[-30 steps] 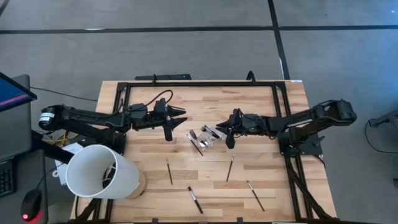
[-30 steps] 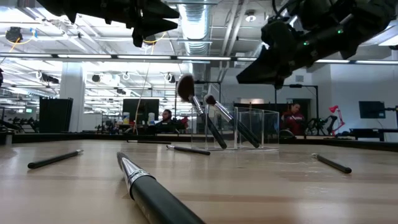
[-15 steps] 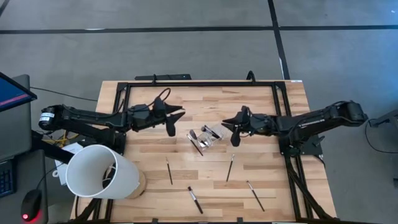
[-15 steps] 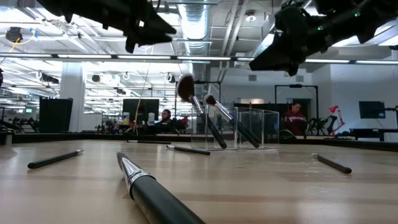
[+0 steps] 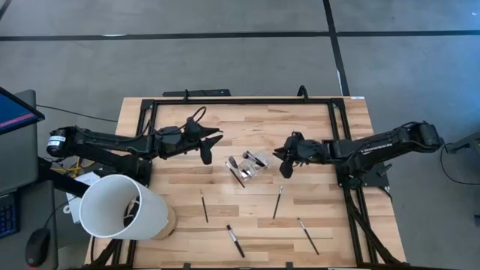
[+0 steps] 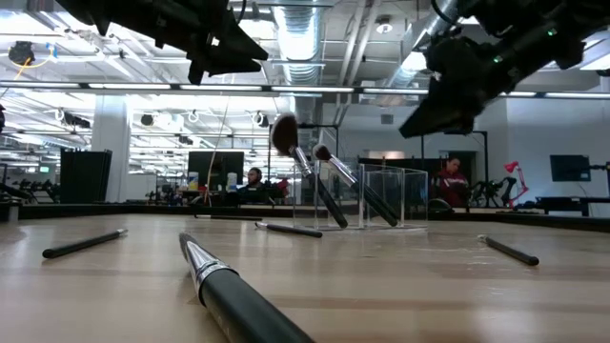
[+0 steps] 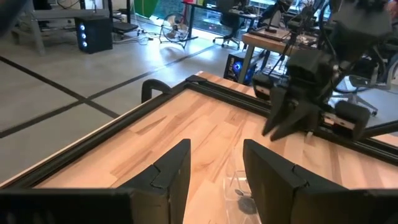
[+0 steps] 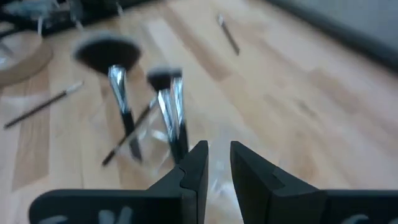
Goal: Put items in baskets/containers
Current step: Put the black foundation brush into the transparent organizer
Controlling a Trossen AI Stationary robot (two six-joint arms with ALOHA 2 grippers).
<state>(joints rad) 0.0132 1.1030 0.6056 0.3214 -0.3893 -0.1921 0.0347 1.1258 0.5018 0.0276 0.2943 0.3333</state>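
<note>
A small clear container (image 5: 256, 160) stands mid-table with several brushes leaning in it, their fluffy tips up (image 6: 285, 135) (image 8: 103, 55). Other dark brushes and sticks lie flat on the wood: one (image 5: 203, 205) near left, one (image 5: 277, 201) near centre, and two (image 5: 235, 241) (image 5: 307, 235) by the near edge. My left gripper (image 5: 209, 147) hovers open, left of the container and above the table, with nothing between its fingers (image 7: 214, 168). My right gripper (image 5: 283, 160) hovers just right of the container, tilted down, its fingers a narrow gap apart (image 8: 219, 162) and empty.
A large white cylinder (image 5: 120, 206) stands on a round base at the table's near left corner. A black frame (image 5: 240, 101) runs along the far and side edges. In the low view one thick brush (image 6: 238, 297) lies close to the camera.
My right gripper has drawn back from the container toward the table's right edge, tipping less steeply down; its finger gap looks unchanged. My left gripper has turned a little in place. The container and brushes have stayed put.
</note>
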